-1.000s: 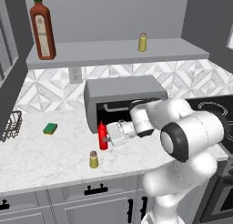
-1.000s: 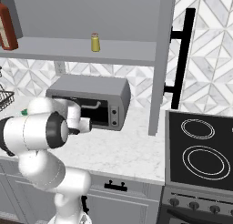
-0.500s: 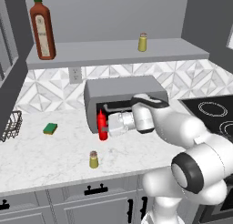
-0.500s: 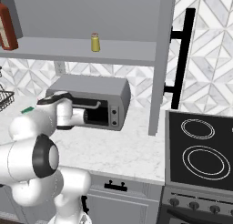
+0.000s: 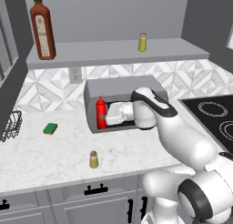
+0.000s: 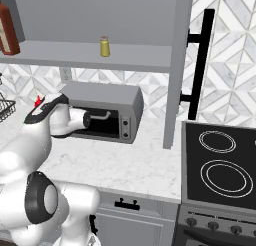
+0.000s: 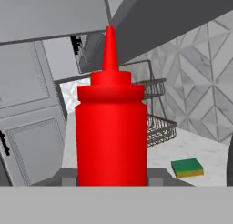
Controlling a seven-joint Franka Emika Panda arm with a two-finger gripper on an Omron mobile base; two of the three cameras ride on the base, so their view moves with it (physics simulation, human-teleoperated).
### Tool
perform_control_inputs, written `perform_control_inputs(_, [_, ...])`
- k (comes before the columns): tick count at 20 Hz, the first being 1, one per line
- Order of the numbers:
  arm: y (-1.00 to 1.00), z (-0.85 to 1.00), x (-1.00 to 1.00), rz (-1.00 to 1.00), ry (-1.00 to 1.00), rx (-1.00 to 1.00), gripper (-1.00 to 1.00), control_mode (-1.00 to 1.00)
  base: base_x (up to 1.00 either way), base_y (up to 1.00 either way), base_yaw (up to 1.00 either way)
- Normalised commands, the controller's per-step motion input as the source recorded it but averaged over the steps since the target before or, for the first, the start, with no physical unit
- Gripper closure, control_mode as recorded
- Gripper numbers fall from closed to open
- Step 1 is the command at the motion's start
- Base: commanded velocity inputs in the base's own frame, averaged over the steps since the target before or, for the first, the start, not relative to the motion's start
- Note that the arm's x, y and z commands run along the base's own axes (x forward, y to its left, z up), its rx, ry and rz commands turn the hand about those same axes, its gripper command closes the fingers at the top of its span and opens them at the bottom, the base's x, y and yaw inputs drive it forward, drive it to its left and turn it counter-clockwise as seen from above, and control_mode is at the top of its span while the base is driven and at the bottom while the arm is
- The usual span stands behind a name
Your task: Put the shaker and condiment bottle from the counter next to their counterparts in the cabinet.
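1. My gripper (image 5: 105, 117) is clamped on the condiment bottle (image 5: 101, 112); jaws narrowed around its red body; bottle upright, nozzle pointing up, lifted in front of the left end of the grey oven (image 5: 123, 89).
2. Hand view: the condiment bottle (image 7: 111, 132) stands dead centre, close to the lens; plain red, no label, no print on it.
3. Right base view: only the red nozzle tip (image 6: 37, 101) peeks past my white arm, left of the oven (image 6: 102, 96).
4. The shaker (image 5: 93, 160) stands alone on the counter (image 5: 41, 157), near the front edge, well apart from my gripper; pale cap on, upright.
5. Cabinet shelf (image 5: 113, 52): the tall brown sauce bottle (image 5: 42, 29) at the left end, green cap; it carries a pale label with dark marks, too small to read; the second shaker (image 5: 143, 42) stands further right, well apart from the bottle.
6. Same second shaker (image 6: 104, 46) in the right base view, upright on the shelf (image 6: 85, 55); the sauce bottle (image 6: 6, 36) is cut by the left edge.
7. A green sponge (image 5: 50, 128) lies flat on the counter, left of the oven; a wire basket (image 5: 9, 125) at the far left edge; no writing on either.
8. Stove (image 6: 220, 162) to the right; rings only, no legible marks.
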Motion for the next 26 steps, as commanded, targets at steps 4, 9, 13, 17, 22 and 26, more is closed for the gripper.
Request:
perform_control_inputs(4, [0.00, 0.75, 0.00, -0.04, -0.04, 0.00, 1.00, -1.00, 0.00, 0.00, 0.00])
perform_control_inputs(9, [0.00, 0.78, 0.00, -0.03, -0.01, 0.00, 1.00, -1.00, 0.00, 0.00, 0.00])
perform_control_inputs(13, [0.00, 0.79, 0.00, -0.04, 0.00, 0.01, 1.00, -1.00, 0.00, 0.00, 0.00])
perform_control_inputs(17, [0.00, 0.80, 0.00, -0.06, 0.00, 0.00, 1.00, -1.00, 0.00, 0.00, 0.00])
perform_control_inputs(22, [0.00, 0.82, 0.00, -0.06, -0.01, 0.01, 1.00, -1.00, 0.00, 0.00, 0.00])
perform_control_inputs(26, [-0.02, 0.84, 0.00, -0.04, -0.02, 0.02, 1.00, -1.00, 0.00, 0.00, 0.00])
